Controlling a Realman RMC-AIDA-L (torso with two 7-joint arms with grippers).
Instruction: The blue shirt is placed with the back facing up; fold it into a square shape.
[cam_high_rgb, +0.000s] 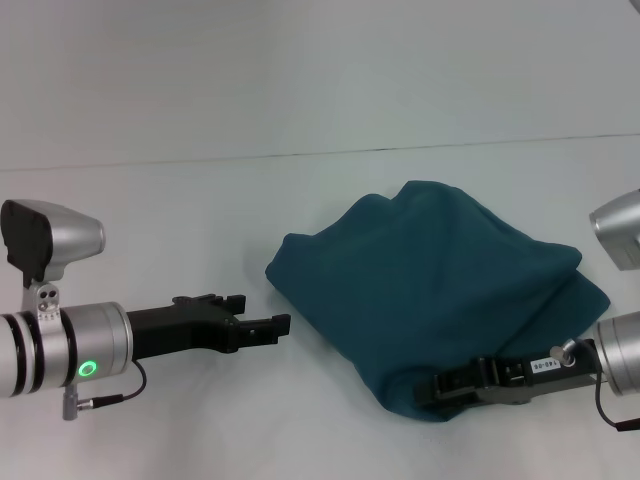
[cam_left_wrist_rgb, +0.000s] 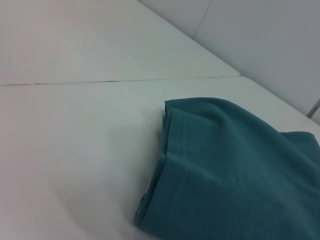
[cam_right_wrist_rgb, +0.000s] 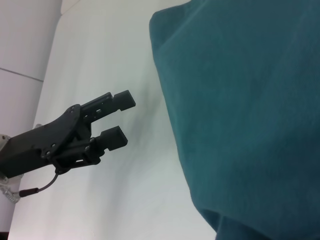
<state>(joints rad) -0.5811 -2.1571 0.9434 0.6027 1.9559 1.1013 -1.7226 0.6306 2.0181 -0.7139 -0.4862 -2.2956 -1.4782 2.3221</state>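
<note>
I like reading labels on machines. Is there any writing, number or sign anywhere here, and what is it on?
White label on the right hand: has print, too small to read.
Green ring on the left arm's wrist: a lit sign, no text.
Blue shirt: no lettering visible.
Left hand, table: no writing.

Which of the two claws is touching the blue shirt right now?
The right claw, at the blue shirt's near edge. The left claw hangs open, apart from the cloth.
</note>
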